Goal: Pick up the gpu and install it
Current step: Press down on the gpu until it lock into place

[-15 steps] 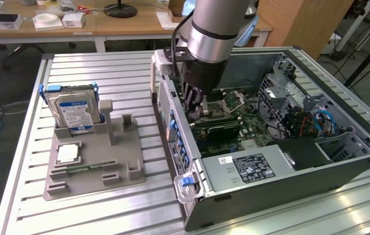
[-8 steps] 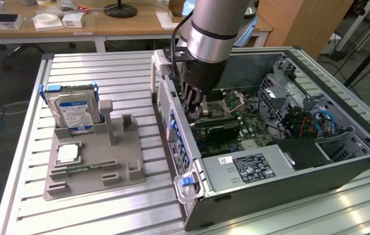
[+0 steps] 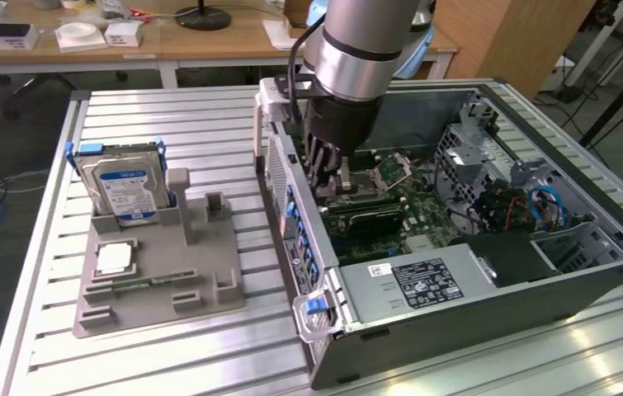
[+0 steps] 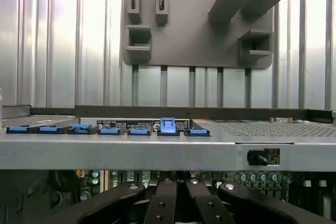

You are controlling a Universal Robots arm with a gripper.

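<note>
Labels first: we see one blue-and-white sticker on the hard drive (image 3: 124,188) and one black sticker with white print on the power supply (image 3: 419,282); we cannot read the wording on either.

We see the gripper (image 3: 331,169) lowered inside the open computer case (image 3: 476,326), over the motherboard (image 3: 383,206). In the wrist view its black fingers (image 4: 163,203) sit pressed together, nearly touching at the middle, just inside the case wall. We cannot tell from the pictures whether anything is pinched between them. A dark card (image 3: 364,221) stands upright on the motherboard directly below the gripper; this looks like the gpu, seated among the slots, though we cannot confirm the bracket end.

Counts: we count one robot arm (image 3: 361,49), one computer case, one hard drive standing upright in the grey holder tray (image 3: 157,285), one square silver processor chip (image 3: 114,259) lying flat on that tray. We count seven blue clips (image 4: 167,125) along the case edge in the wrist view, one raised above the others. Tray and case sit apart on the ribbed metal table (image 3: 179,363).
</note>
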